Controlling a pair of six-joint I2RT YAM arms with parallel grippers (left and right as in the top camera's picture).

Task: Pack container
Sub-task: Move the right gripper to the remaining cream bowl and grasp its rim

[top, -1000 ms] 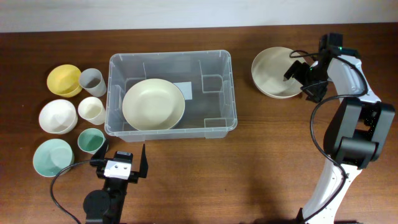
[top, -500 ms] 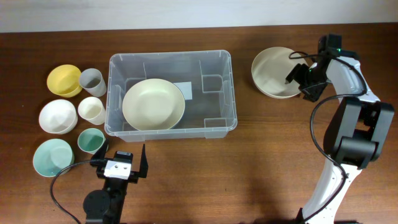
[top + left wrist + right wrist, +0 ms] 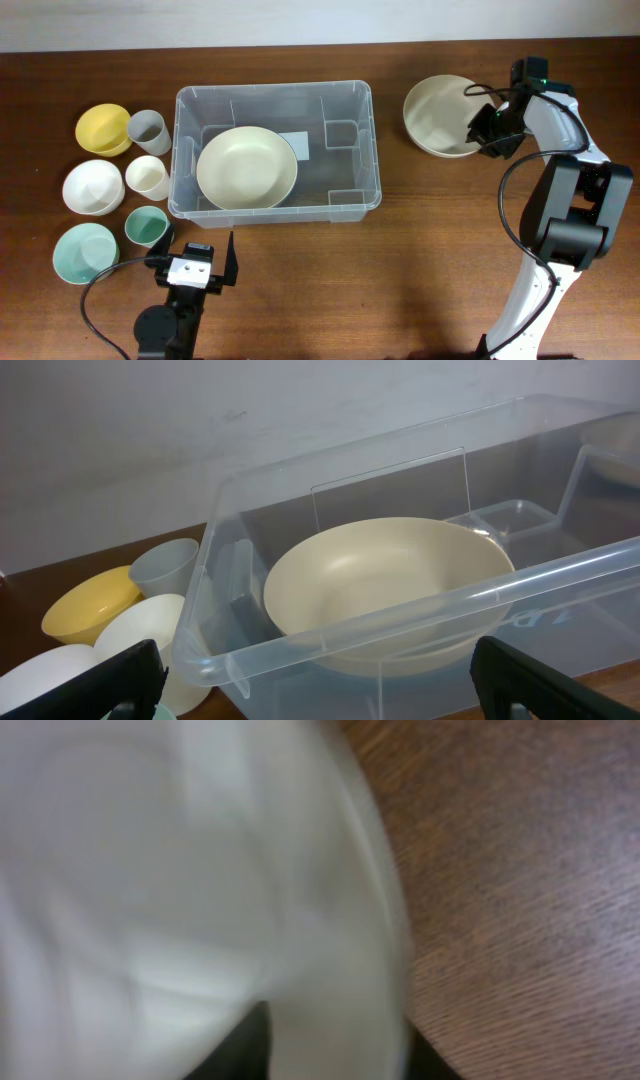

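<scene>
The right gripper [image 3: 484, 128] has edged onto the rim of the cream round bowl [image 3: 436, 115], grip state untellable through blur, likely bound for the large clear plastic container [image 3: 275, 90] mid-counter, while the left gripper [image 3: 196, 255] waits spread

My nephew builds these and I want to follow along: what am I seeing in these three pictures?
A robot's left arm and right arm sit at a wooden table. One picture looks straight down from above; the other two come from a camera on each wrist. The left tool sits open before the container, a clear bin holding one cream bowl. Beside the bin stand a yellow bowl, white bowl, teal bowl, grey cup, cream cup and teal cup. The right tool is at the rim of a second cream bowl. Its wrist picture is only a blur of that bowl, so I cannot tell whether it grips.
</scene>
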